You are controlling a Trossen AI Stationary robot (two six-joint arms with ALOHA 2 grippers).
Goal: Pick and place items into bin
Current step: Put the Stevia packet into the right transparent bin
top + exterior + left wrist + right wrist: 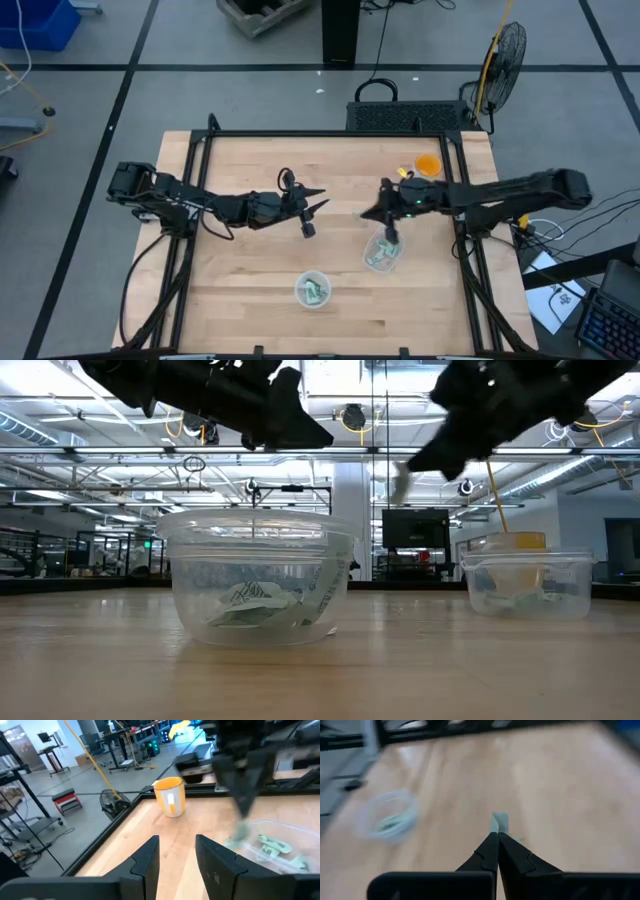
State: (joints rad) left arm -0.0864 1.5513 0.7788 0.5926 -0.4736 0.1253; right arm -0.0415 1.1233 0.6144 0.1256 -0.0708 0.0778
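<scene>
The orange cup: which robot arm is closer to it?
Right. The right gripper is just in front of the orange cup, gripping a wrapped piece; the left gripper is farther away, mid-table.

Lighting: bright, even, from ceiling strips (100,455); faint shadows on desk (250,270). Right wrist view motion-blurred; cup (170,796) soft-focused.

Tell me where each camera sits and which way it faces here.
High: overhead, looking straight down on the table; both arms show, with left end effector and right end effector.
Low: at table height, looking level past the near cup into the room; both arms enter from above.
Left wrist: on the left arm, facing the orange cup; its open end effector shows.
Right wrist: on the right arm, facing the table; its end effector is shut on a piece.
Shared: high and left wrist both show the orange cup.
</scene>
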